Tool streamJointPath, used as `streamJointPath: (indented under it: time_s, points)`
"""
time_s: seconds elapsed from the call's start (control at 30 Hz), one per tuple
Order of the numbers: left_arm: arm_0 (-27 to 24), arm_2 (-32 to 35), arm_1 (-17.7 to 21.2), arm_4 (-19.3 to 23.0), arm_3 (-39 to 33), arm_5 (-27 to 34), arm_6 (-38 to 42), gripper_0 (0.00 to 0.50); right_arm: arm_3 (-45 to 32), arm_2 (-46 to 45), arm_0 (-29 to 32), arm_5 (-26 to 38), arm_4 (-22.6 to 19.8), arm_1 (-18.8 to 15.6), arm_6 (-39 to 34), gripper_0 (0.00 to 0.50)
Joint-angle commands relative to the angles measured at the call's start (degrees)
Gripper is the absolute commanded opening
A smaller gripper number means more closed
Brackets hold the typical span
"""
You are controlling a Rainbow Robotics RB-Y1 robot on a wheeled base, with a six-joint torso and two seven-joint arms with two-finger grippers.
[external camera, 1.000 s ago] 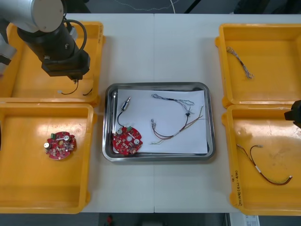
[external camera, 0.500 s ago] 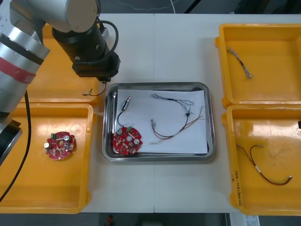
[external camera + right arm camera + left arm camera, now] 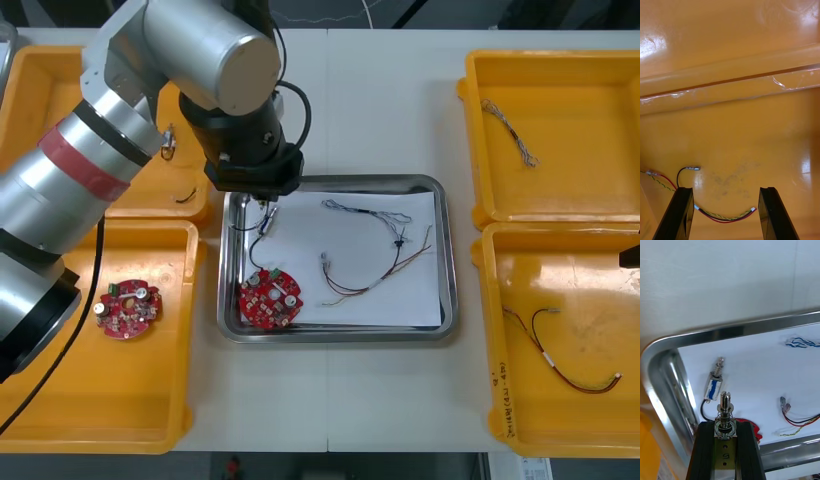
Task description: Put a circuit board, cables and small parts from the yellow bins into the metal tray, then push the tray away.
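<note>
So the left gripper [image 3: 725, 426] is pinching a small metal part [image 3: 725, 408] over the tray [image 3: 663, 363] corner. The right gripper [image 3: 725, 195] hangs spread wide above a bin [image 3: 733, 131].

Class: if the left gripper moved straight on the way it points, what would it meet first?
The left gripper, over the metal tray, would likely meet its white floor beside the blue-striped small metal part; depth unclear.

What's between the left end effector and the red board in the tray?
Front view: a small metal part, lying in the tray, sits between the left end effector and the circuit board.
</note>
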Motion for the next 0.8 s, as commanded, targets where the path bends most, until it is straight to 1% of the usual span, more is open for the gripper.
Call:
streamJointPath:
  time_s: [0.03, 0.2, 0.4, 0.63, 0.8]
  points:
    - [-2.9, -3.4, -2.0, 0.8, -2.1, -2.3, 5.4, 0.000, -1.6, 0.3, -1.4, 0.2, 0.3, -2.2, -1.0, 0.500]
    - [-2.6, -7.4, -2.0, 1.2, -2.0, -4.8, 6.7, 0.001, -2.8, 0.2, -1.4, 0.2, 0.6, -2.5, -1.5, 0.500]
    - [-2.0, -9.7, -2.0, 2.2, -0.9, -7.0, 7.2, 0.000, -3.0, 0.8, -1.4, 0.2, 0.1, -2.9, -1.2, 0.500]
    - [-2.0, -12.0, -2.0, 2.2, 2.3, -10.5, 7.5, 0.000, -3.6, 1.1, -1.4, 0.2, -0.1, -2.9, -1.2, 0.500]
    - [-2.0, -12.3, -2.0, 1.8, 4.4, -12.1, 7.2, 0.000, -3.7, 1.3, -1.4, 0.2, -0.2, -3.0, -1.1, 0.500]
